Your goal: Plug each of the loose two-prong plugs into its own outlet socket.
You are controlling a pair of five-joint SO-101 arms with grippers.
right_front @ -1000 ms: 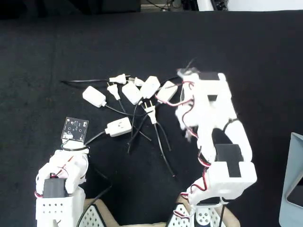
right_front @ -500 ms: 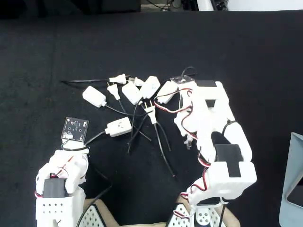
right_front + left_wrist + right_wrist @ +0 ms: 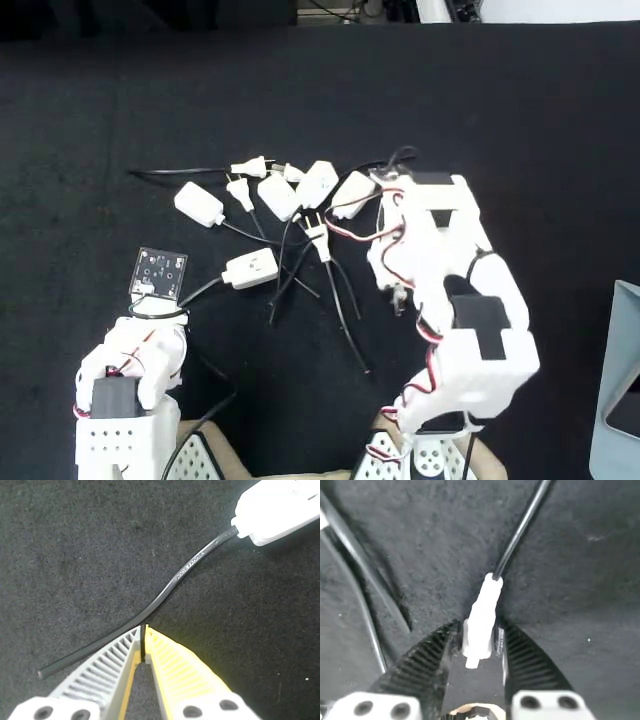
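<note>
Between the part-open black fingers [image 3: 427,665] of the right gripper [image 3: 477,626]: a slim white plug [image 3: 484,602], not yet pinched, cable end pointing away from the wrist. Straight out ahead of the fingertips, the plug's black cable [image 3: 520,527], leading off across the black table [image 3: 590,580]. Off to one side of that gripper, two more cables [image 3: 360,590] lying on the table. From above, just beside the same gripper, a white socket [image 3: 352,193]. Farther out on that side, a tangle of other sockets [image 3: 317,183] and loose plugs [image 3: 316,232], with thin black leads trailing back toward the arms. Pressed together at the tips, with nothing between them: the white and yellow fingers [image 3: 100,675] of the left gripper [image 3: 144,630]. Right at those tips, crossing in front, a curved cable [image 3: 170,587] lying flat on the table. On the white finger's side, close by, its bare cut end. On the yellow finger's side, well ahead of the gripper, its other end entering a white socket block [image 3: 280,507]. From above, that block at the near edge of the tangle, apart from the other sockets and closest to the left arm.
</note>
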